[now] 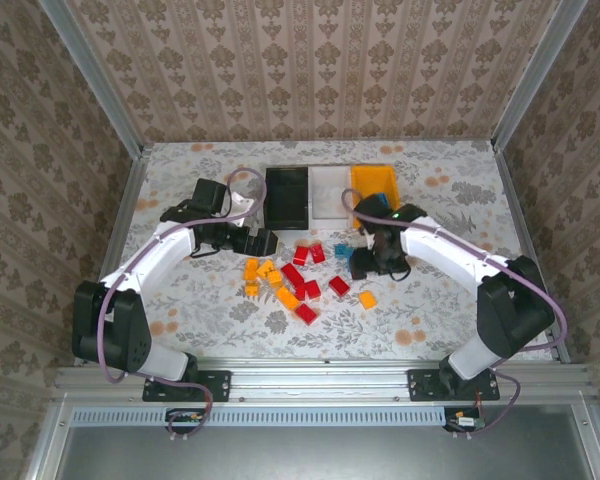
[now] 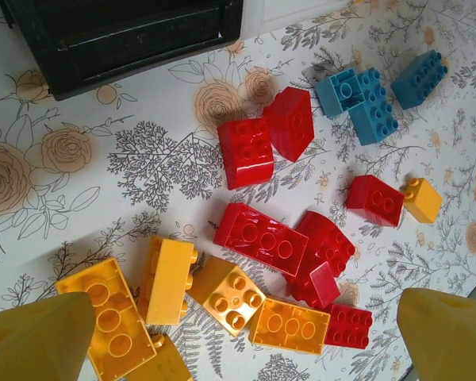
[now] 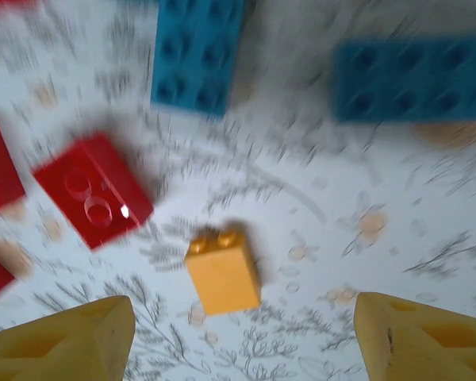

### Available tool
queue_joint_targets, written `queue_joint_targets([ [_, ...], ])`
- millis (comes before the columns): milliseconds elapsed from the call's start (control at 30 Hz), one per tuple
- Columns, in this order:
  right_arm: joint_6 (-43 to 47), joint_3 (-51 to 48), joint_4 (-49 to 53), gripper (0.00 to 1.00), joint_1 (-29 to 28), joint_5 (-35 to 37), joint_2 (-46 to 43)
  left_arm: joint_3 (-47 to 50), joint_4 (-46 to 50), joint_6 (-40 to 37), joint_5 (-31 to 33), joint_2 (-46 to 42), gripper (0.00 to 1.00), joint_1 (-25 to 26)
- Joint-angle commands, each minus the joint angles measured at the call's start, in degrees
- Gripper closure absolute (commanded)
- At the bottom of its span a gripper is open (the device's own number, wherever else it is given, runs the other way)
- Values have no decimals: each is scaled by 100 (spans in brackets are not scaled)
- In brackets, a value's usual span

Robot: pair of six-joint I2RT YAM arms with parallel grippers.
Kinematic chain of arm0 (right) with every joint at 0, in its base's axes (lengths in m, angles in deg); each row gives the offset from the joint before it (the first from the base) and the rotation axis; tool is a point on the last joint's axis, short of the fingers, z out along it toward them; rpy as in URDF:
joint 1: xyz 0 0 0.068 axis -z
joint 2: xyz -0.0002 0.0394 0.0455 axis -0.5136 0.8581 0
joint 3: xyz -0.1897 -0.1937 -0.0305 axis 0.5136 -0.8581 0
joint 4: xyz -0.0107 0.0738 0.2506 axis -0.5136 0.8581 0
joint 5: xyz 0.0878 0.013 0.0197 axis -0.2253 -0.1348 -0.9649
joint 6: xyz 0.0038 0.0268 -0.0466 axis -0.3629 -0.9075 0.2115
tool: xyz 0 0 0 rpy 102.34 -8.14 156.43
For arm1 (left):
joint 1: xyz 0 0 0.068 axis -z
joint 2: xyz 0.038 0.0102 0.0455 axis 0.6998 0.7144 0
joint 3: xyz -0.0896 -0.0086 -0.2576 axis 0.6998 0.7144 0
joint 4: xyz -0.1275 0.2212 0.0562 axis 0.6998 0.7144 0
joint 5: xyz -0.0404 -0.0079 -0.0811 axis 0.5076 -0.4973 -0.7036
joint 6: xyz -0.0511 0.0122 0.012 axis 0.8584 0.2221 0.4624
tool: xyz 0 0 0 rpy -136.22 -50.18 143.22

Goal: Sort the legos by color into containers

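Note:
Red, orange-yellow and blue legos (image 1: 295,278) lie scattered mid-table, in front of three containers: a black bin (image 1: 287,196), a white bin (image 1: 332,192) and an orange-yellow bin (image 1: 376,184). My left gripper (image 1: 256,242) hangs open over the pile's left side; below it lie orange-yellow bricks (image 2: 226,295), red bricks (image 2: 260,236) and blue bricks (image 2: 373,103), none held. My right gripper (image 1: 364,262) is open too, its yellow fingertips (image 3: 63,341) wide apart over a single orange-yellow brick (image 3: 222,271) resting on the table. The right wrist view is motion-blurred.
The black bin's corner (image 2: 127,36) and the white bin's edge (image 2: 285,9) show at the top of the left wrist view. Blue bricks (image 3: 197,51) and a red brick (image 3: 91,190) lie beyond the right gripper. A floral cloth (image 1: 450,200) covers the table.

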Motion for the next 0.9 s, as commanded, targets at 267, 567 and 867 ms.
queue_joint_targets([
  [267, -159, -280, -333, 35, -426, 30, 880, -166, 175, -150, -24, -28, 0, 64],
  [567, -169, -512, -523, 44, -435, 138, 1117, -171, 170, -149, -25, 3, 0, 66],
  [867, -262, -646, -626, 70, -446, 119, 1025, -169, 169, -149, -25, 32, 0, 84],
])
